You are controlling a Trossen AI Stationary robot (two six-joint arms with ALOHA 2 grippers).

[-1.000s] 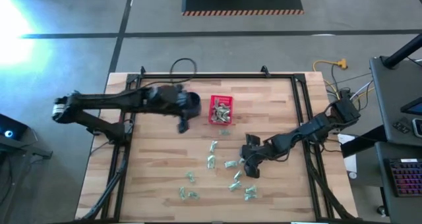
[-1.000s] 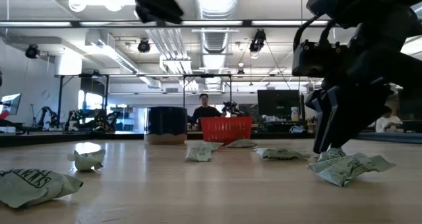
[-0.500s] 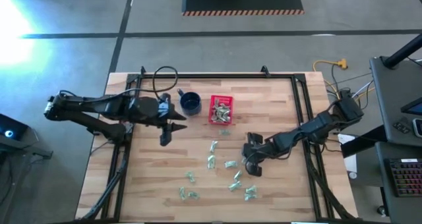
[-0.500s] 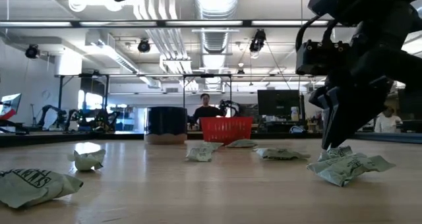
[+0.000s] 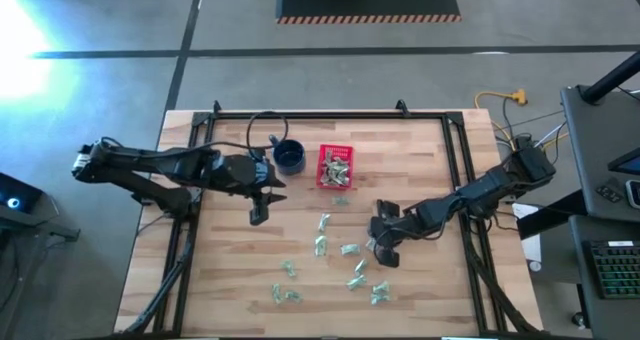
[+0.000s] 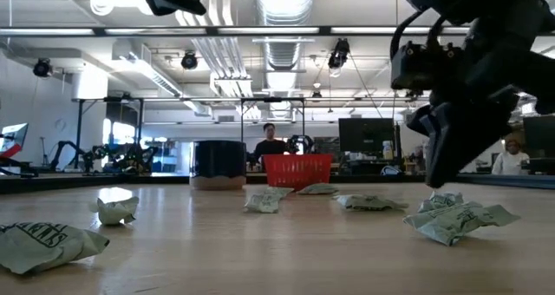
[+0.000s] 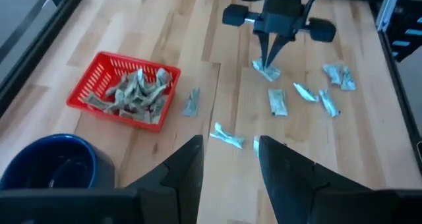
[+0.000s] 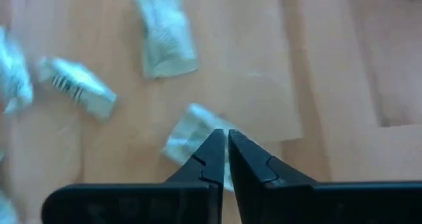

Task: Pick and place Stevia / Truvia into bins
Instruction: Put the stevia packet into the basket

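The right gripper [image 8: 226,151] is holding its empty fingertips shut just above a sachet [image 8: 188,140] lying on the table [image 5: 420,180]. The left gripper [image 7: 229,159] is hovering released near the red basket [image 7: 99,85].

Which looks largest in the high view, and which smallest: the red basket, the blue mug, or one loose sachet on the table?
1. red basket, largest.
2. blue mug, somewhat smaller than the basket.
3. loose sachet, by far the smallest.
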